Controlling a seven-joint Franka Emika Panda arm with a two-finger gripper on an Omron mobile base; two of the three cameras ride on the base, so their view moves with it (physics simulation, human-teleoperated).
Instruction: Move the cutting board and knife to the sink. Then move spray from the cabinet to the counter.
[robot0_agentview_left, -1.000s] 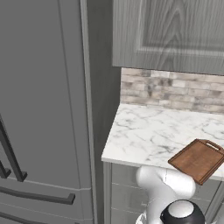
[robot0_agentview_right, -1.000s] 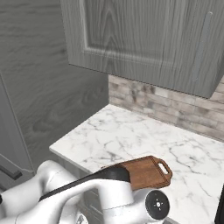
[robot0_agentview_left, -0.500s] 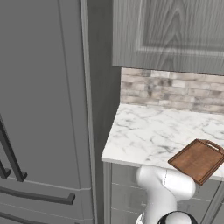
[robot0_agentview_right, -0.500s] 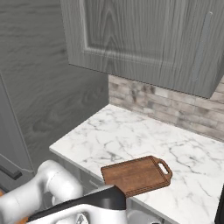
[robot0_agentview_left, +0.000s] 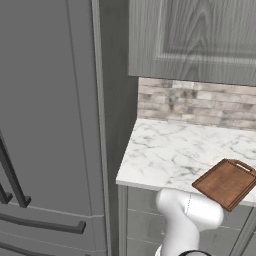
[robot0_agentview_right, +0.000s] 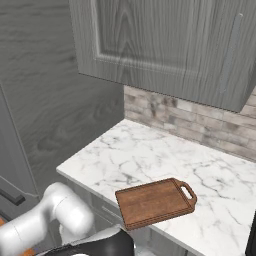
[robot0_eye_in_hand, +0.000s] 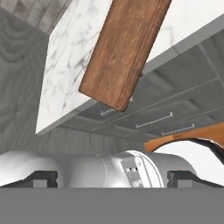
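Observation:
The cutting board (robot0_agentview_left: 226, 184) (robot0_agentview_right: 155, 201) lies flat on the counter (robot0_agentview_left: 170, 155) (robot0_agentview_right: 140, 150) with its loop handle toward the wall, and its near end sticks out past the front edge. In the hand view the cutting board (robot0_eye_in_hand: 124, 50) is seen from above, overhanging the counter (robot0_eye_in_hand: 70, 57). My gripper (robot0_eye_in_hand: 114, 179) is out in front of the counter, higher than its top, open, with nothing between its fingertips (robot0_eye_in_hand: 43, 178). The cabinet (robot0_agentview_left: 195, 35) (robot0_agentview_right: 165, 40) hangs above with its door shut. The knife, spray and sink are out of view.
A tall grey fridge front (robot0_agentview_left: 45, 125) with dark bar handles stands left of the counter. Grey drawers (robot0_eye_in_hand: 166, 118) with slim handles sit under the worktop. A brick backsplash (robot0_agentview_left: 200, 102) runs behind it.
The arm has sunk lower: its dark forearm dropped from in front of the cutting board to the bottom of the right base view. The board has not moved.

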